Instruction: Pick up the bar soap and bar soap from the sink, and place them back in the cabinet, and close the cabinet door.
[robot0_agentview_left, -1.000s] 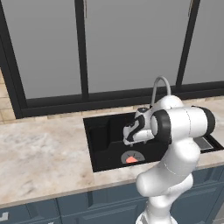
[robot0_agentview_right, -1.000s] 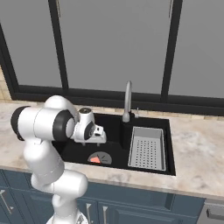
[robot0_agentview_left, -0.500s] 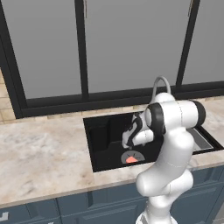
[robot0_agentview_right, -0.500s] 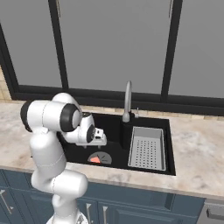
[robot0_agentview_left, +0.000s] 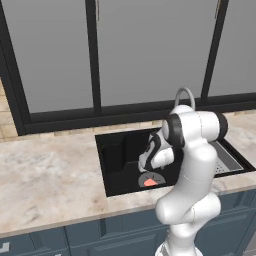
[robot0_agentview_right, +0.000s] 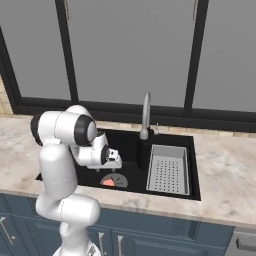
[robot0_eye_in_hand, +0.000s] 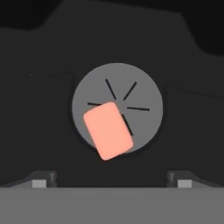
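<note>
The gripper (robot0_eye_in_hand: 112, 177) hangs above the floor of the black sink (robot0_agentview_left: 116, 159) with its jaws spread wide and nothing between them, its two dark fingertips (robot0_eye_in_hand: 43, 178) standing to either side of the bar soap (robot0_eye_in_hand: 108, 131) and clear of it. One salmon bar can be counted, lying flat and askew on the round grey drain (robot0_eye_in_hand: 117, 107), over its near left edge. To the right in the basin sits one grey perforated draining tray (robot0_agentview_right: 168, 169), with one curved tap (robot0_agentview_right: 146, 114) at the far rim.
</note>
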